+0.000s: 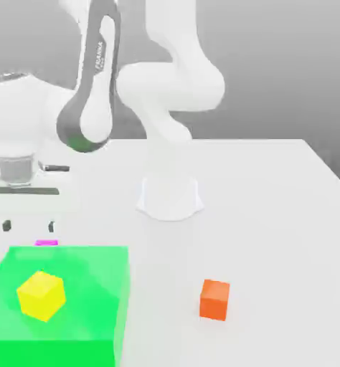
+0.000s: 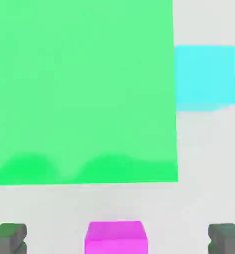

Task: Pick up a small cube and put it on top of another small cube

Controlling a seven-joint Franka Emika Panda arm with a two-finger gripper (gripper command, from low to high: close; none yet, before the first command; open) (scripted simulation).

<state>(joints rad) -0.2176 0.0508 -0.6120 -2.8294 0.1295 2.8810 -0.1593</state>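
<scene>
The small magenta-pink cube (image 2: pixel 116 238) lies on the white table, close against one side of a large green block (image 2: pixel 85 89). In the exterior view just a thin strip of the small cube (image 1: pixel 46 243) shows behind the green block (image 1: pixel 58 301). My gripper (image 1: pixel 29 226) hangs above it, open, with nothing held. In the hand view the gripper (image 2: pixel 117 239) has its two dark fingertips (image 2: pixel 8 238) standing wide apart, one on each side of the cube and not touching it. A yellow cube (image 1: pixel 40 294) shows on the green block, and an orange cube (image 1: pixel 214 299) sits on the table.
A cyan cube (image 2: pixel 205 77) lies beside the green block. The arm's white base (image 1: pixel 169 197) stands mid-table. The white table (image 1: pixel 287 236) extends to the exterior view's right.
</scene>
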